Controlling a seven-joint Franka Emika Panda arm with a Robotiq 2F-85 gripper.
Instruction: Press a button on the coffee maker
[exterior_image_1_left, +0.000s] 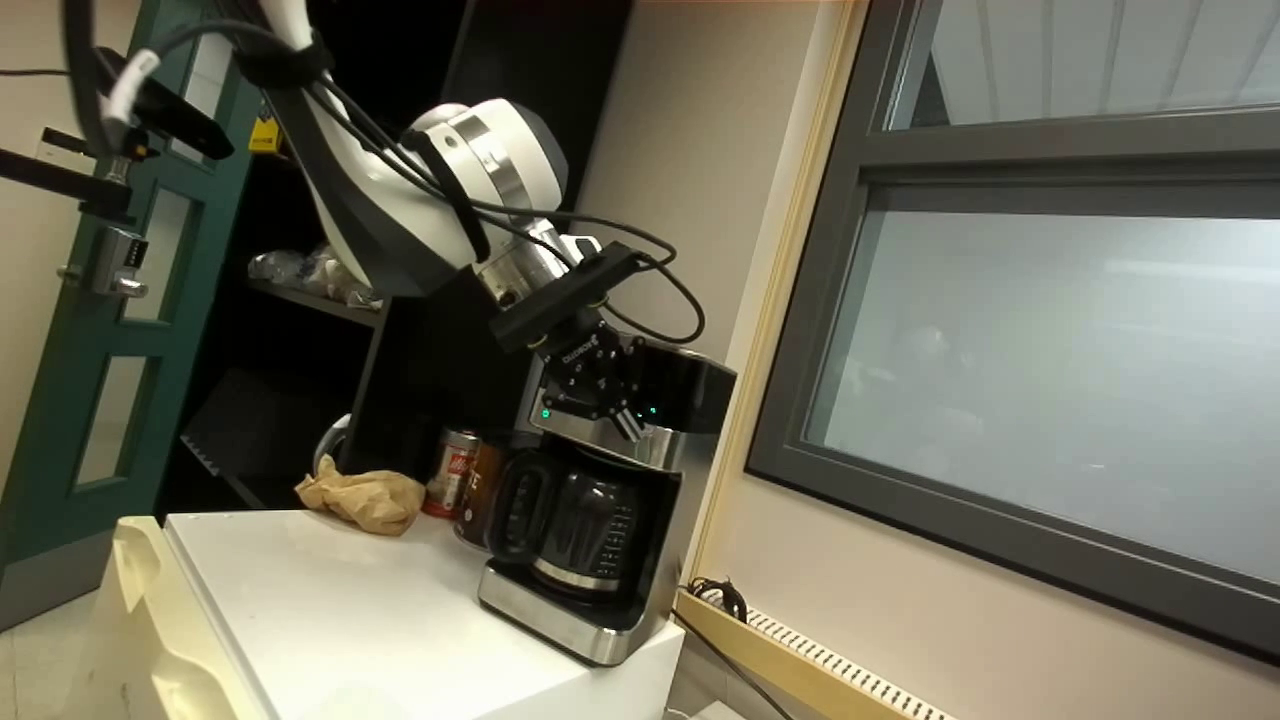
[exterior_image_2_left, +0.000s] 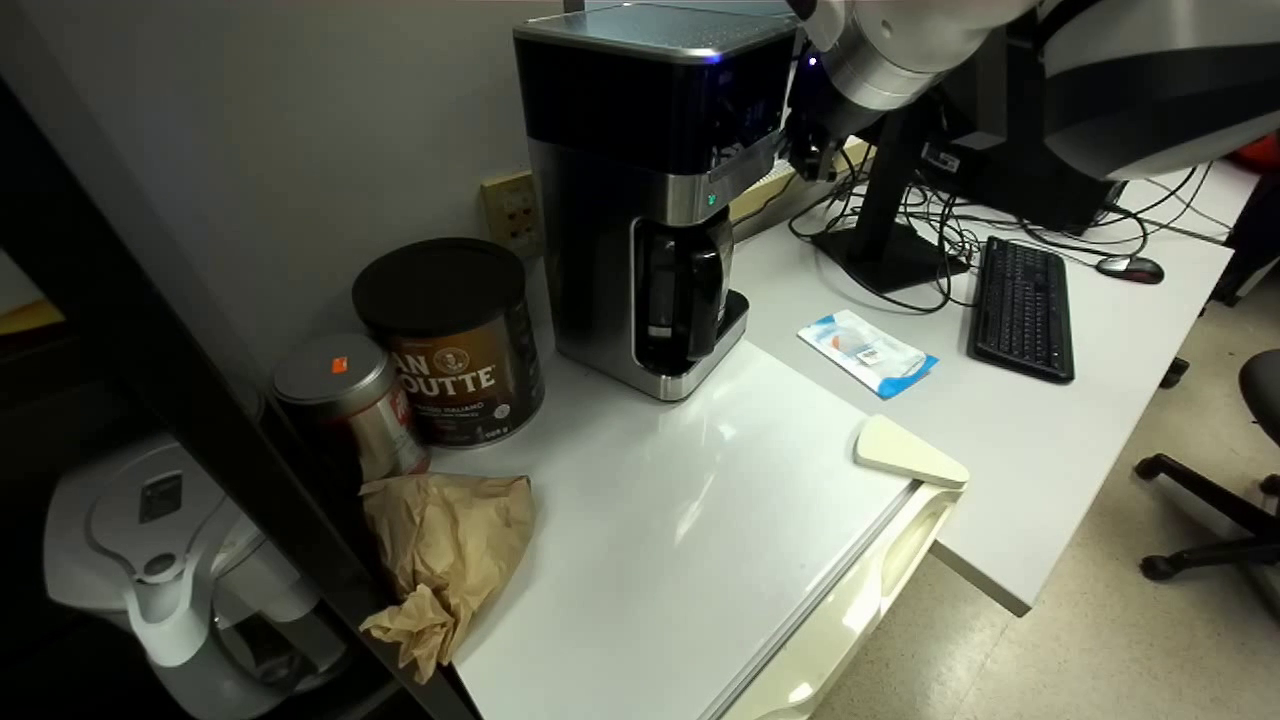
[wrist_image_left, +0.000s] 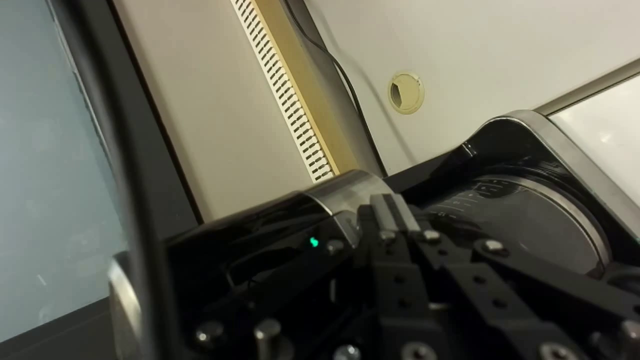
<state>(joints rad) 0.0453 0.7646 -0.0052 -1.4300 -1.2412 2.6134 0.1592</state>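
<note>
Seemed to be at the pressing step itself, or right on its brink. Had the coffee maker (exterior_image_2_left: 600, 220) upright in the upper middle of an exterior view, at the upper end of a white surface (exterior_image_2_left: 640, 590). Held the gripper (exterior_image_1_left: 630, 425) narrow right by the silver band (exterior_image_1_left: 658, 448), just below the centre of an exterior view, with fingertips (wrist_image_left: 384, 214) side by side and nothing pinched between. Showed, in the wrist view, a green light (wrist_image_left: 314, 242) just left of those tips (a hint, perhaps, of a coffee maker switched on, though no proof of a press). Left unclear, in every view, any contact with a button. Called next, most likely, for a short, straight push with the joined tips, then a retreat, without skidding sideways or shoving the coffee maker backward.
</note>
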